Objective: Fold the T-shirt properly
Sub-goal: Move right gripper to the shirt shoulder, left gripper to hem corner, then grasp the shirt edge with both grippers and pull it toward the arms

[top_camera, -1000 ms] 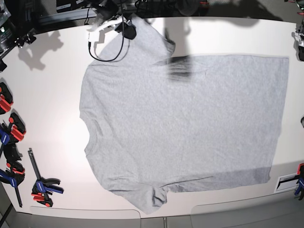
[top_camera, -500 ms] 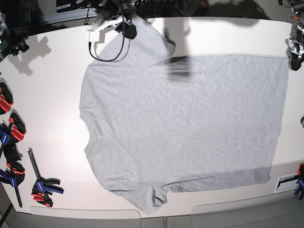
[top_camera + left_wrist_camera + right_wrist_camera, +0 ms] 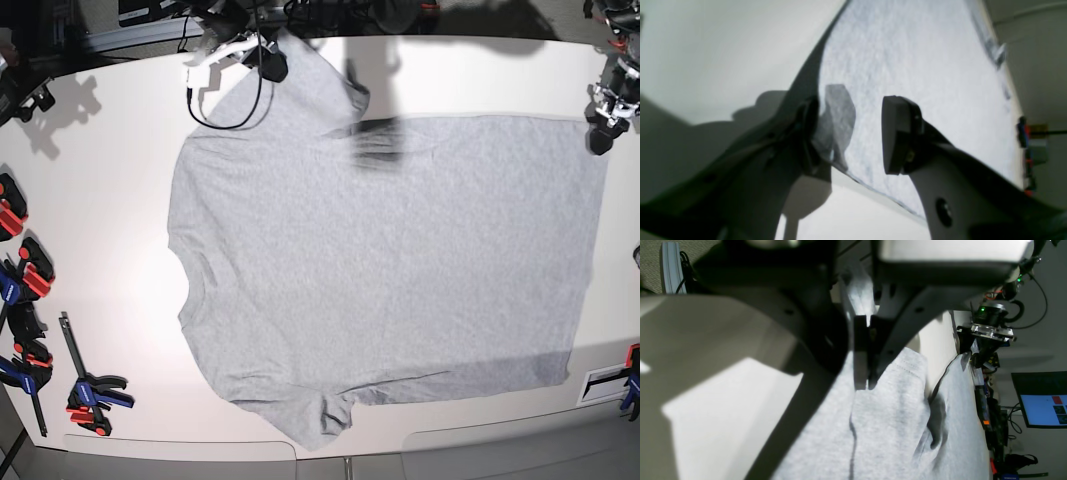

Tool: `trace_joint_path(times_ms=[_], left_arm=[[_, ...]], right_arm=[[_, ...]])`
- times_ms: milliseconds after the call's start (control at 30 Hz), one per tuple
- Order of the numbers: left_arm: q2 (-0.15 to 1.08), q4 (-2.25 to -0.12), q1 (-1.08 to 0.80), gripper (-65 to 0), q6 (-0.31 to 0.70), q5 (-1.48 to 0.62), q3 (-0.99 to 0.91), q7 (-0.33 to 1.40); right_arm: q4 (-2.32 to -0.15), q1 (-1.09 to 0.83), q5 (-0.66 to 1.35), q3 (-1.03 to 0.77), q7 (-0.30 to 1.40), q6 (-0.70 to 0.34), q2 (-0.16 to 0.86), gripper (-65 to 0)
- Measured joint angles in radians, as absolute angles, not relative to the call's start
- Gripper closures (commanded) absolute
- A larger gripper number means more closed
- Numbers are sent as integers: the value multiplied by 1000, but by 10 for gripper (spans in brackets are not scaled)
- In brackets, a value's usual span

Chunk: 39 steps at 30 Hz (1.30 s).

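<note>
Left fingers (image 3: 601, 137) moved to T-shirt (image 3: 390, 270) corner; clamps (image 3: 85, 392) aside.

Robotics lab, white worktop (image 3: 110, 180), red-and-blue bar clamps (image 3: 90, 392) along its edge, cabling (image 3: 225, 110), camera rig (image 3: 988, 328) and lit monitor (image 3: 1042, 400) beyond the right end effector (image 3: 862, 353)

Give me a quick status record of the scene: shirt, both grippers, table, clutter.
T-shirt: spread flat, plain grey side up, unfolded, collar toward the base view's left
Far sleeve: held at its end by the right gripper
Right gripper: jaws shut on sleeve fabric
Left gripper: jaws open at the hem corner, one on each side of the edge, not closed
Table: white
Clamps: red, blue and black, at the base view's left edge, off the shirt
</note>
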State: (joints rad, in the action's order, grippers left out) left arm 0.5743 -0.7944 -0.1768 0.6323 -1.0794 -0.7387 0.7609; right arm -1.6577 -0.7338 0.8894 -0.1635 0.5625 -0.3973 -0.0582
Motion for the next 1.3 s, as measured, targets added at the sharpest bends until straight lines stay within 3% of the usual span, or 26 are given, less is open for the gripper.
trace_joint_path(times_ms=[167, 233, 300, 400, 700, 967, 1300], left_arm=[[577, -830, -177, -238, 613, -1068, -739, 790], [576, -830, -177, -156, 611, -1067, -738, 794], [575, -829, -178, -1, 606, -1061, -738, 803], [574, -828, -180, 0, 603, -1069, -735, 805], [574, -899, -297, 0, 632, -1146, -734, 812], [568, -1075, -452, 0, 629, -1120, -753, 810], [546, -1128, -530, 0, 628, -1160, -842, 830]], right_arm=[[-1658, -733, 889, -163, 563, -397, -59, 0], [-1658, -733, 889, -163, 563, -397, -59, 0], [-1658, -734, 889, -163, 563, -398, -58, 0], [-1658, -735, 878, -163, 571, -447, -58, 0], [-1760, -815, 844, -175, 599, -469, -58, 0], [-1932, -923, 849, -300, 632, -498, -58, 0], [-1993, -1075, 963, -409, 678, -553, -58, 0]])
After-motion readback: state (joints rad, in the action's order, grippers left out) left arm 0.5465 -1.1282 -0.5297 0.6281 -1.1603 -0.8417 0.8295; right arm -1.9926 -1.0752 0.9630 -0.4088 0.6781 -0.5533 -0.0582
